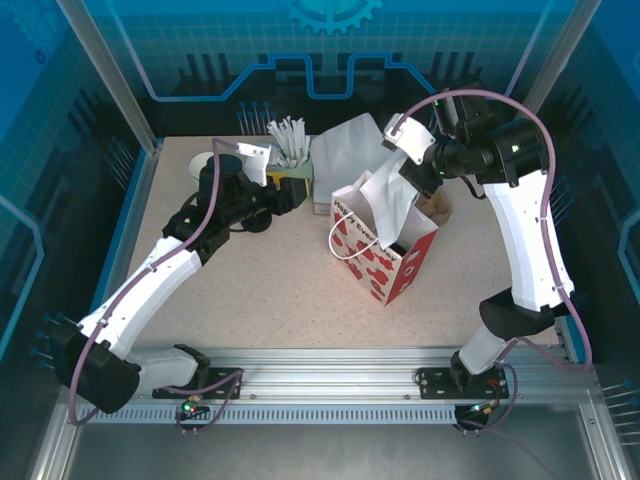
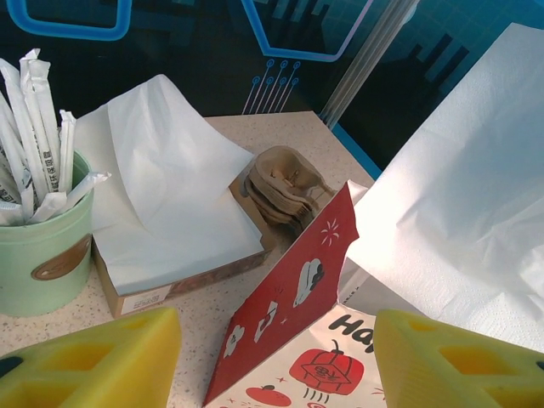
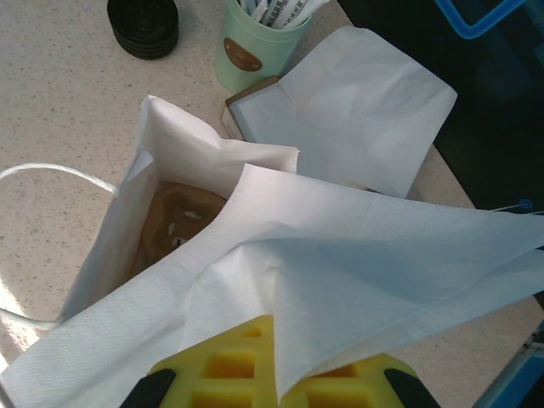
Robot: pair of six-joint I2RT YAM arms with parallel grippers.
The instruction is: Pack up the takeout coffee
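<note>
Left arm [image 1: 150,280] stretched high, forward and inward — left hand [image 2: 276,331] fingers parted. Right arm [image 1: 530,240] arched high, wrist angled down — right hand [image 3: 276,370] fingers closed, pinching white paper sheet [image 3: 365,255].

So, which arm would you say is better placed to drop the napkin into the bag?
Right: the right gripper pinches the napkin above the open bag; the left gripper is open and empty beside it.

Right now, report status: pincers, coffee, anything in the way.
Left pincer open, empty, facing the bag. Right pincer shut on white napkin above bag mouth. Coffee: cannot tell where. Napkin partly covers the opening, brown tray inside.
</note>
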